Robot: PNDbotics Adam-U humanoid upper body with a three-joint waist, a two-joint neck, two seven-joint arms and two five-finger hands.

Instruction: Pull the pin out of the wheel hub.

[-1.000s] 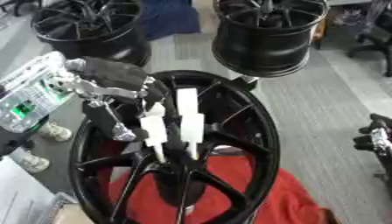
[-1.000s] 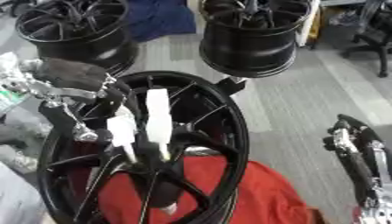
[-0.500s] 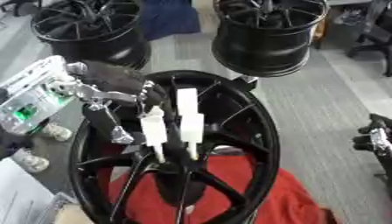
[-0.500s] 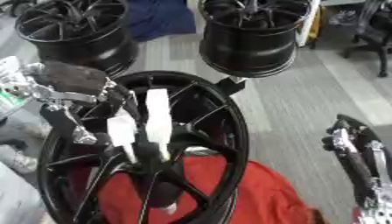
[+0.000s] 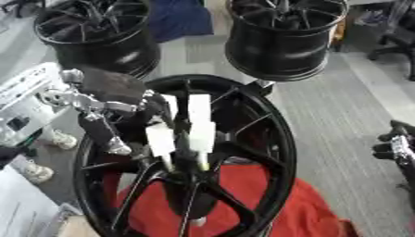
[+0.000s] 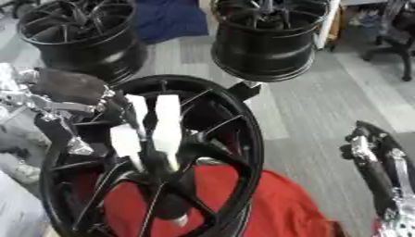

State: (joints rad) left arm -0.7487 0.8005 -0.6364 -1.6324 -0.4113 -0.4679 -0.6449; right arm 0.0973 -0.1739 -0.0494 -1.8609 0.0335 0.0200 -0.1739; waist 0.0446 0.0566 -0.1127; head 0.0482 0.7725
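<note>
Standing in the hub: a pale pin [image 5: 197, 126] rises nearly upright from the centre of the black wheel hub [image 5: 267, 139], its lower end down among the spokes.
Second pale piece: a shorter white piece [image 5: 160, 141] sits just left of the pin, also pointing down into the centre; whether it belongs to the pin or to the hand cannot be told.
Wheel hub: lies flat in the middle of the floor area in view, its open face up, its rim a dark ring around the pin.
Left hand: the left hand [image 5: 122, 99] reaches in over the left rim, its dark fingers curled toward the pale pieces; whether they actually clamp the pin cannot be told.
Right hand: the right hand [image 6: 369, 155] hangs at the right edge, well apart from the hub, fingers relaxed and holding nothing.
Under the hub: a red cloth [image 5: 292, 208] spreads beneath its near half.
Behind: two more black wheels [image 5: 288, 37] stand at the far side on the grey floor [image 5: 340, 102].
</note>
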